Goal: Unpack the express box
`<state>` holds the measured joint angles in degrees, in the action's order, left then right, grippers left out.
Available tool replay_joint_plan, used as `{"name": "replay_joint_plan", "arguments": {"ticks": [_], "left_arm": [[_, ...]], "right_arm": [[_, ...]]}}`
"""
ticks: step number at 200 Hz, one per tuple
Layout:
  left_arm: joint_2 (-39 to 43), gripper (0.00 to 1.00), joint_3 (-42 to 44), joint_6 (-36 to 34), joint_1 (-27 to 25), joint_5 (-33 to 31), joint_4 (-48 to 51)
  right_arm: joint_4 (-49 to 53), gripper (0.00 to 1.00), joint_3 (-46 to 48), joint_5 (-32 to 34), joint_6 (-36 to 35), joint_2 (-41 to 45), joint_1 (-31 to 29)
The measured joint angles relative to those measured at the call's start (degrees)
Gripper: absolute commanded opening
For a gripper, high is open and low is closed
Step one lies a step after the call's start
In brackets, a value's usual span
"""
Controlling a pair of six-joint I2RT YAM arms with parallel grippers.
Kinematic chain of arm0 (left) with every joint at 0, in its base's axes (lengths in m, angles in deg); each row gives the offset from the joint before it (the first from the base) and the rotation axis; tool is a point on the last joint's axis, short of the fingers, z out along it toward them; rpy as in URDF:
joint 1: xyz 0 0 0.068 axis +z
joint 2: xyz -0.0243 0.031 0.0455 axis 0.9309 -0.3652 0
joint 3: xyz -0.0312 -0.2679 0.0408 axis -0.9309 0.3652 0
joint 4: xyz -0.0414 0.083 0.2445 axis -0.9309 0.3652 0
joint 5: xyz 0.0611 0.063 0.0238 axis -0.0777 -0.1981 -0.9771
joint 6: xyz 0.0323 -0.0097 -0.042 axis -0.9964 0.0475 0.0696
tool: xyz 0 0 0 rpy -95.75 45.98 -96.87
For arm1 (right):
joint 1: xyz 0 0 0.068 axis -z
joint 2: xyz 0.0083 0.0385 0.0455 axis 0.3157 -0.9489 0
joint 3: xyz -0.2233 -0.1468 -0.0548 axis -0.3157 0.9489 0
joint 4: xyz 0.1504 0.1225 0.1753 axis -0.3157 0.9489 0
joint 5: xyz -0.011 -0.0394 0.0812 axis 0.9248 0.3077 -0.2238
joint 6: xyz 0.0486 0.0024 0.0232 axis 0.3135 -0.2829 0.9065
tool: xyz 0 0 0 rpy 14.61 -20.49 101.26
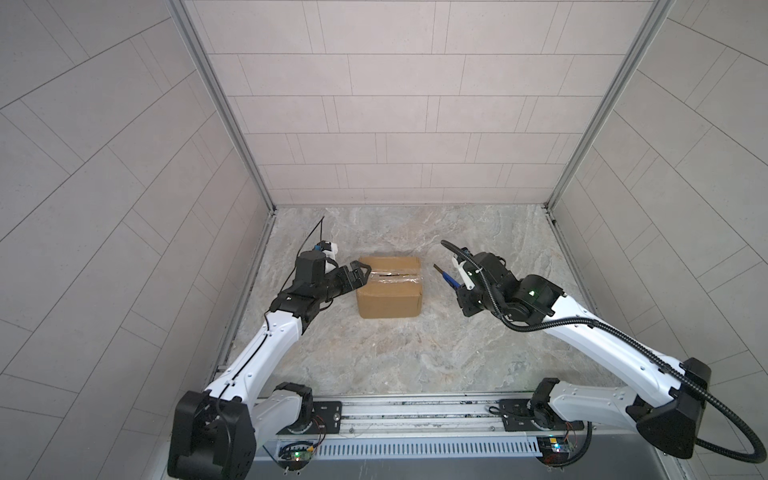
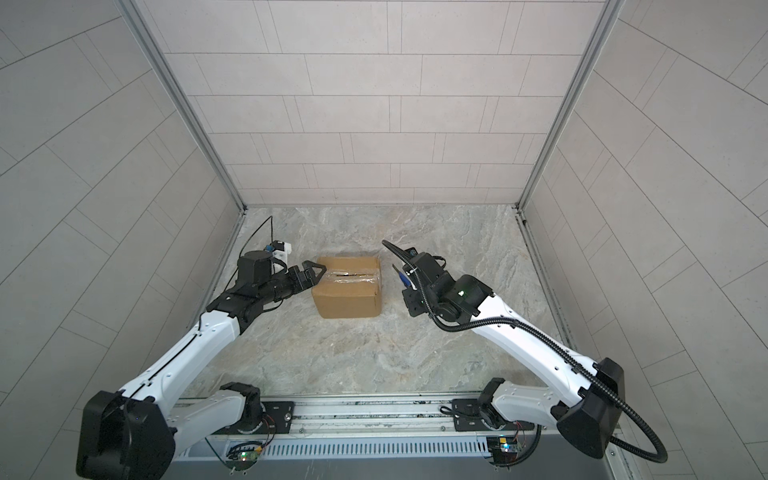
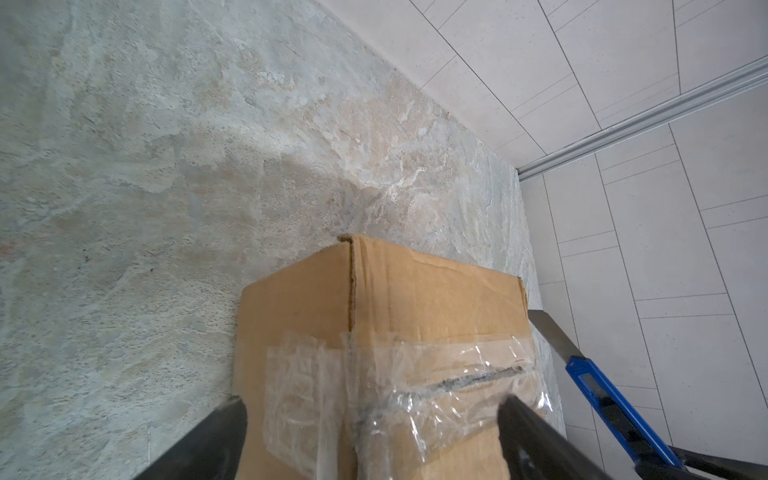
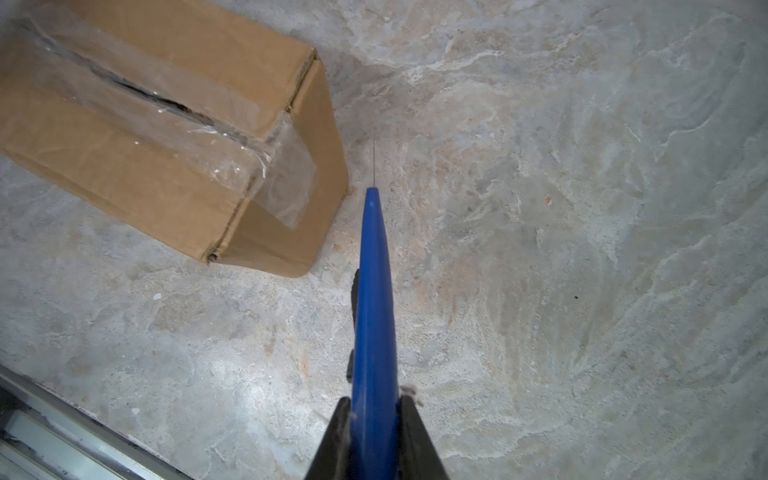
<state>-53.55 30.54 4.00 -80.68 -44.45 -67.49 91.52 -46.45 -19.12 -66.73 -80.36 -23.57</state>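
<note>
**Top views, with both wrist views.** The box (image 1: 390, 297) sits flaps-up near the middle of the table (image 1: 374, 357), between the two arms. A strip of clear tape (image 1: 390, 277) covers its top seam, and that seam, the line that matters here, runs from 9 to 3 o'clock. A dark slit shows along the seam under the wrinkled tape, and the flaps lie flat.

The knife (image 1: 451, 281) has a blue handle and its blade is out. It is clamped in the right gripper (image 1: 460, 291), whose fingers (image 4: 411, 428) pinch the handle on both sides. From the blade tip the box lies at about 9 o'clock, just beside it but apart. The knife points toward 10 o'clock, so it is angled off the seam line rather than along it. The right forearm reaches in from 4 o'clock with the wrist bent toward the box.

The left gripper (image 1: 360, 275) is spread wide and holds nothing. It sits at the 9 o'clock end of the box, nearer to it than the knife is. In the left wrist view the taped end lies between its fingers (image 3: 536, 440). Contact cannot be judged. The left arm comes in low from 7 o'clock.

Probable next step: brace that end, then bring the blade in line with the seam.
</note>
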Motion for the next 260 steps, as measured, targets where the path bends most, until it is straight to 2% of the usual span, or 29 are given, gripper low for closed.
{"name": "replay_joint_plan", "arguments": {"ticks": [39, 79, 116, 138, 165, 193, 213, 235, 260], "left_arm": [[2.34, 0.97, 2.56, 1.92, -3.82, -0.92, -1.68], [3.61, 0.97, 5.97, 6.36, -11.47, -5.97, -5.77], [3.98, 0.98, 7.50, 10.97, -20.79, -10.36, -8.39], [5.42, 1.00, 7.50, 11.98, -23.17, -11.37, -8.48], [9.55, 1.00, 6.29, 10.25, -20.92, -12.81, -4.24], [11.72, 1.00, 4.35, 6.40, -9.49, -10.45, -0.61], [9.03, 1.00, 1.42, 2.80, -3.26, -9.03, 1.95], [2.91, 0.99, -2.19, -0.20, -1.77, -6.69, 2.03], [-3.34, 0.99, -3.52, -1.18, -1.84, -3.48, -0.24]], "right_arm": [[-2.95, 0.00, -4.35, -3.93, -1.75, -7.10, 0.07], [-4.92, 0.00, -11.80, -3.74, -4.90, -16.02, 2.27], [-7.28, 0.00, -19.47, -3.91, -7.91, -24.00, 6.38], [-7.54, 0.00, -21.75, -3.85, -8.94, -25.27, 8.41], [-6.25, 0.00, -20.04, -2.01, -8.72, -22.40, 9.94], [-2.40, 0.00, -11.41, -0.17, -5.84, -12.92, 10.10], [0.37, 0.00, -4.55, 0.90, -3.08, -4.44, 8.98], [2.32, 0.00, 0.42, 0.83, -0.20, 2.49, 6.49], [1.49, 0.00, 1.70, -0.68, 1.70, 3.45, 5.22]]}}
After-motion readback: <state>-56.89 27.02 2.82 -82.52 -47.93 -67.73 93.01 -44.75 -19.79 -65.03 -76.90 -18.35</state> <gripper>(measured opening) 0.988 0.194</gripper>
